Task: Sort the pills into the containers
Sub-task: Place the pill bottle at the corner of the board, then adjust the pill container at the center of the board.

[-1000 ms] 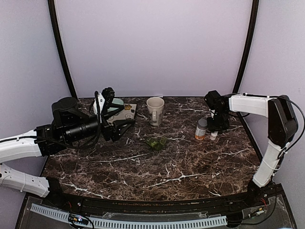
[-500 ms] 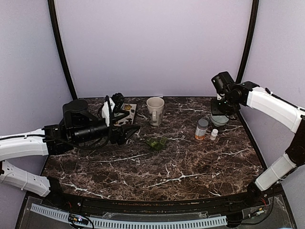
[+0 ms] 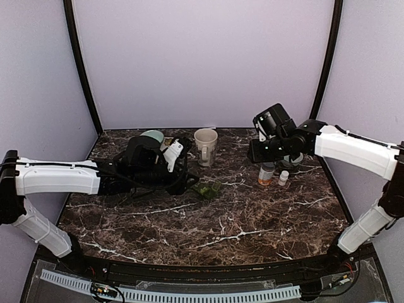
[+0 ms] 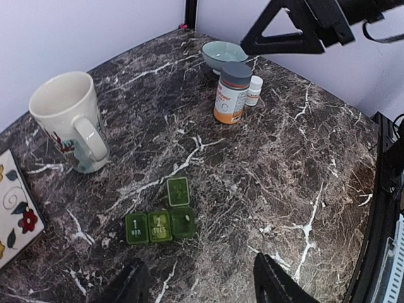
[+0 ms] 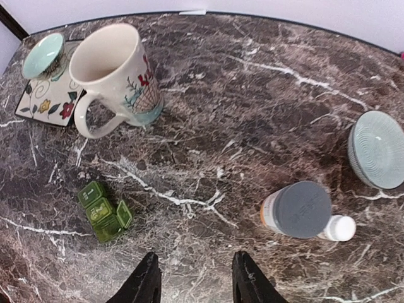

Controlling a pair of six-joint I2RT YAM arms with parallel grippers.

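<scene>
Room: plain lilac walls (image 3: 202, 57) with two black corner poles (image 3: 81, 63) behind the cream mug (image 3: 205, 146). Surface: dark marble table (image 3: 208, 227) with white veins.

Left gripper (image 4: 201, 285) is raised over the table on the mug's near-left side, fingers spread, nothing between them. Right gripper (image 5: 194, 278) is raised to the mug's right, fingers also apart and empty.

Floral tile (image 5: 47, 101) is left of the mug, with a pale green bowl (image 5: 43, 53) on it. Grey ribbed bowl (image 5: 379, 149) is far right of the mug.

Orange pill bottle (image 5: 297, 211) with a grey cap is right of the mug, small white bottle (image 5: 341, 228) just beside it.

Green pill box (image 4: 159, 224) lies flat just on the mug's near side, one lid flipped open. The pale speck inside may be a pill, too small to tell.
</scene>
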